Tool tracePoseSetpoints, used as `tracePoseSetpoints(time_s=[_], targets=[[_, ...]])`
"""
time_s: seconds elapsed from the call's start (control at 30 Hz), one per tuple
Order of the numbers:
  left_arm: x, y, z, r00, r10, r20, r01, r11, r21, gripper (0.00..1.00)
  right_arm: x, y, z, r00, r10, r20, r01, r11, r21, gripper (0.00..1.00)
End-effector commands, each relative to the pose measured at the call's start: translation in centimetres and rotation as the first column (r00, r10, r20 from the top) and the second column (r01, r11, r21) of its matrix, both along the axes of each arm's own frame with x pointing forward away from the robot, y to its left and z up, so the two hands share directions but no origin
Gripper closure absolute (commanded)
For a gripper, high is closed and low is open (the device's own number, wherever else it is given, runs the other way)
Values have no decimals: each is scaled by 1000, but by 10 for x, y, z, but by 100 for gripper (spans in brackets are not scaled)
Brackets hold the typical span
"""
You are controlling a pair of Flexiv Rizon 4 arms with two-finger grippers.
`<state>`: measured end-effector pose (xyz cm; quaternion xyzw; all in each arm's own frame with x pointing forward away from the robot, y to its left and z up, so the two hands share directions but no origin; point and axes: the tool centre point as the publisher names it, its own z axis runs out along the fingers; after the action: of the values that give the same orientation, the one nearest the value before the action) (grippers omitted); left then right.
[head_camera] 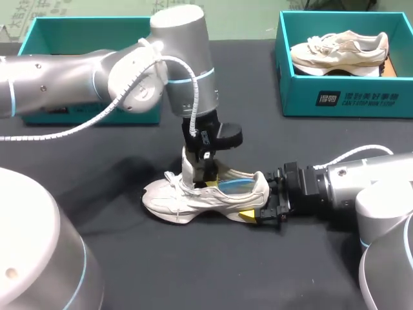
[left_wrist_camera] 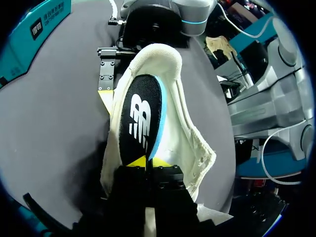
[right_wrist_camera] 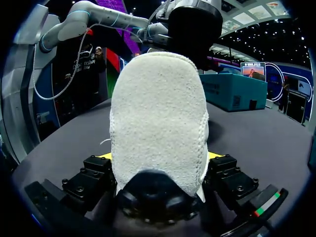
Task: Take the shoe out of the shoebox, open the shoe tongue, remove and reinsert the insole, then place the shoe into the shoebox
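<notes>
- The right gripper comes in low from the table's right edge and is clamped on the heel of the white sneaker. The right wrist view shows a finger pressed to each side of the heel.
- The sneaker sits upright mid-table, toe toward the left edge.
- The left gripper drops into the shoe's opening, tips pinched together on the middle of the insole. Only the left wrist view shows its black top; the head view catches just a blue sliver.
- Far right corner: a teal shoebox holding a beige sneaker.
- Far left corner: another teal shoebox, partly hidden behind the left arm.
</notes>
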<state>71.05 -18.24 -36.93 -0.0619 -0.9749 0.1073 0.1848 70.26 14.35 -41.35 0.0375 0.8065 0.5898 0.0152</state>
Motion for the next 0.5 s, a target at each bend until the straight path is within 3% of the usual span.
tracePoseSetpoints(time_s=[0.03, 0.5], targets=[[-8, 6, 14, 999, 20, 45, -18, 999, -44, 100, -2, 0, -2, 1000, 0, -1, 0, 1000, -5, 100], [-12, -4, 42, 981, 120, 149, -100, 985, -139, 100, -2, 0, -2, 1000, 0, -1, 0, 1000, -5, 100]])
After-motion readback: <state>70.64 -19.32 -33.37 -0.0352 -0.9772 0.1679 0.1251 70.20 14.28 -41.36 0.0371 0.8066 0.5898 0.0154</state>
